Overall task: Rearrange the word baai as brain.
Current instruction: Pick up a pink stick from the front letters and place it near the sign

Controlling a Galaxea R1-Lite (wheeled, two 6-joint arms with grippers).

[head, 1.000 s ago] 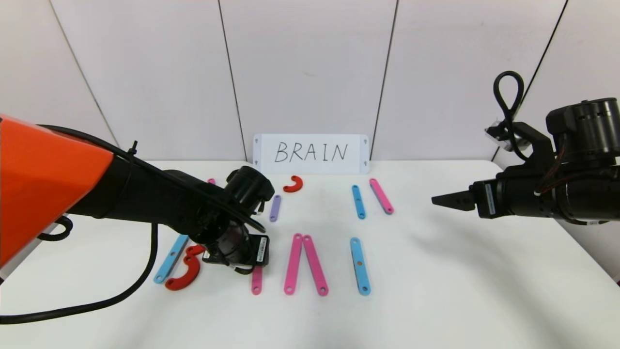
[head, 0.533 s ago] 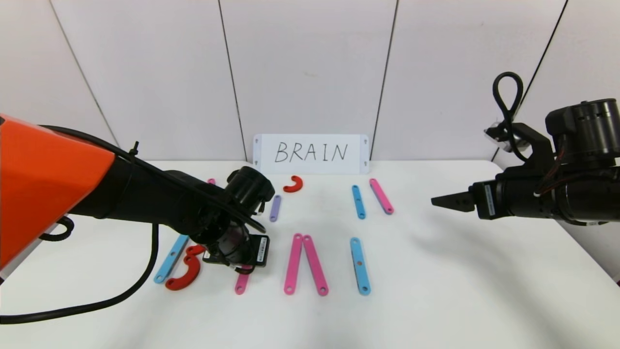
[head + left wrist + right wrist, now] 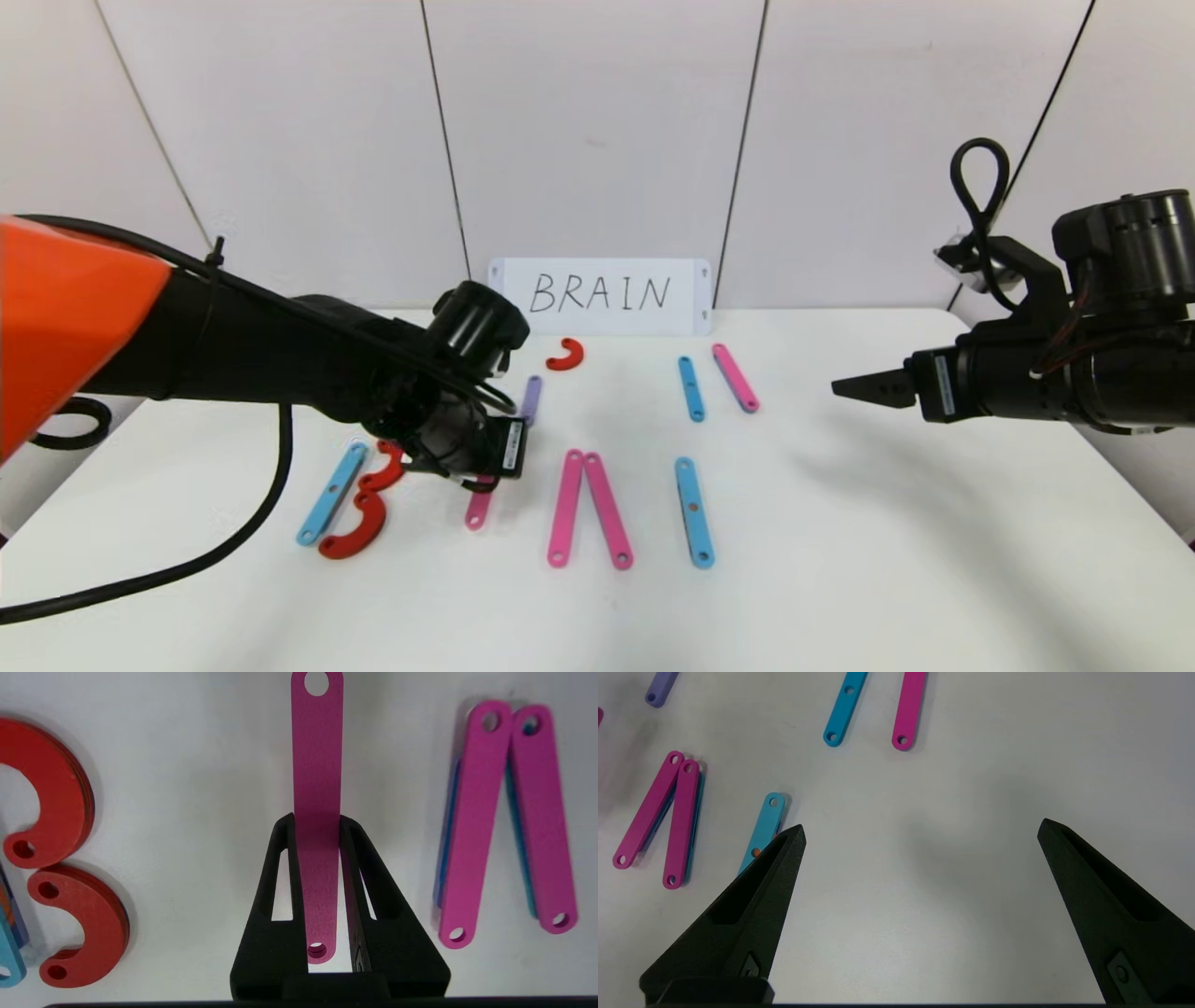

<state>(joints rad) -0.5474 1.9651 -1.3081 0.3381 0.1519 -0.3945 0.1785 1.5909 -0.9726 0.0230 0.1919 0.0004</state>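
My left gripper (image 3: 482,478) is shut on a pink strip (image 3: 479,511). In the left wrist view the strip (image 3: 316,742) runs out from between my fingertips (image 3: 317,819). To its left lie a blue strip (image 3: 331,493) and two red curved pieces (image 3: 357,530), together shaped like a B. To its right two pink strips (image 3: 588,509) meet at the top like an A, over blue strips. Beside them lies a single blue strip (image 3: 694,511). My right gripper (image 3: 845,385) hangs open and empty above the table's right side (image 3: 922,826).
A white card (image 3: 599,295) with handwritten BRAIN stands at the back. Before it lie a purple strip (image 3: 530,399), a red curved piece (image 3: 566,355), a short blue strip (image 3: 691,388) and a pink strip (image 3: 735,377). The table's far right is bare.
My left gripper has moved up and toward the back of the table, carrying the pink strip with it. The right arm has not moved.
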